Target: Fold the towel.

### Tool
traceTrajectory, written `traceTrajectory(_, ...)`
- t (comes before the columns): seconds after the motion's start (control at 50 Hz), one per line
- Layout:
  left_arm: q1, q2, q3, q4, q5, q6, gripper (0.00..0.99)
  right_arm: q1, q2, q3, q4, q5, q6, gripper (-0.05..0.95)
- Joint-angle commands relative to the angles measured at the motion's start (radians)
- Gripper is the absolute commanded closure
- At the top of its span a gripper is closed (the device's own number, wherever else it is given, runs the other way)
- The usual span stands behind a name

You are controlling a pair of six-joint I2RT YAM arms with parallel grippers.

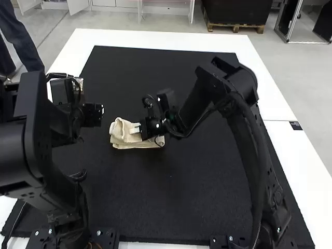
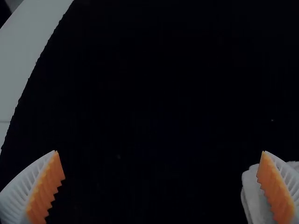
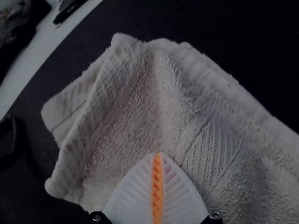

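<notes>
Gripper, right [image 3: 160, 154]: holding fingers together at towel [image 3: 117, 121]; leaving unclear whether pinching cloth. Gripper, left [image 2: 160, 150]: holding fingers wide apart near towel, over mat [image 1: 171, 207]. Towel: lying on mat in uneven folded layers, rumpling around right fingertips. By judgement, handling light, soft and limp; offering good grip through rough nap, not risking breakage, but likely sliding layer over layer. Probably calling for hold at loose corner, taking layers together, rather than pinching mid-panel and bunching further.
</notes>
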Motion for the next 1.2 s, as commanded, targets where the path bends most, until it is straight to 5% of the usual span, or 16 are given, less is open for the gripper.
traceTrajectory(0.0, 0.003, -0.024, 0.033, -0.004, -0.003, -0.023, 0.025, -0.053, -0.171, 0.011, -0.003, -0.010, 0.041, 0.88)
traceTrajectory(0.38, -0.028, -0.148, 0.199, -0.165, -0.003, -0.086, 0.025, -0.198, -0.570, -0.027, -0.030, -0.075, 0.173, 0.87)
traceTrajectory(0.78, -0.253, -0.426, 0.255, -0.318, -0.044, -0.184, 0.026, -0.350, -0.991, -0.187, 0.042, -0.118, 0.366, 0.83)
traceTrajectory(1.18, -0.342, -0.639, 0.254, -0.349, -0.041, -0.229, 0.028, -0.527, -1.400, -0.288, 0.114, -0.176, 0.535, 0.83)
